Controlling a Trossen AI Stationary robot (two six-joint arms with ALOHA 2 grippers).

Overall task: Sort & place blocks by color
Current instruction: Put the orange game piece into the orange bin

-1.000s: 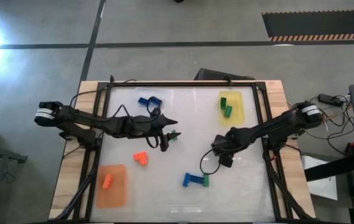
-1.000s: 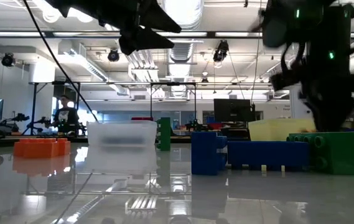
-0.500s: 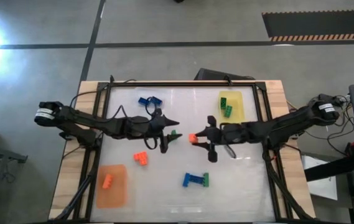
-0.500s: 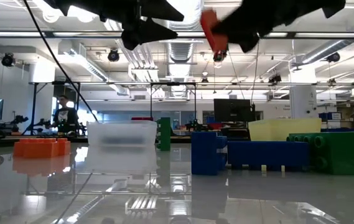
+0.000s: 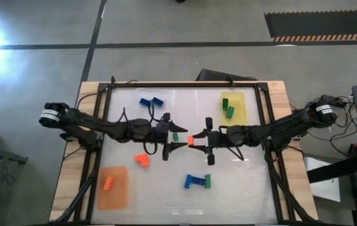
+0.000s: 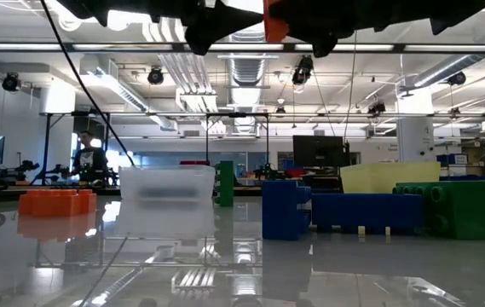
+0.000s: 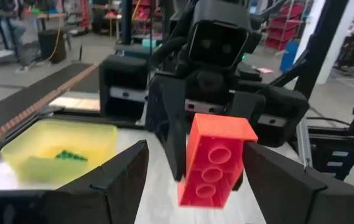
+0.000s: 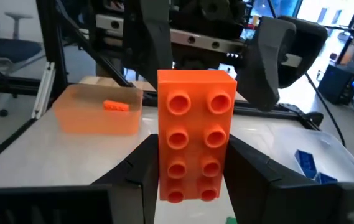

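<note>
The right gripper (image 5: 194, 139) is pinching a studded orange plastic brick (image 8: 196, 141) – long axis roughly upright, facing the left gripper (image 5: 177, 139), gaping wide and empty.

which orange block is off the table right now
The orange block clamped in the right tool, held in the air at the table's middle facing the open left tool. The other orange blocks lie on the table and in the orange mat.

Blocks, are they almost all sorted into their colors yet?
Partly. Green blocks sit in the yellow tray and one orange block in the orange tray. The right end effector holds an orange brick facing the open left end effector. Blue blocks and others wait.
</note>
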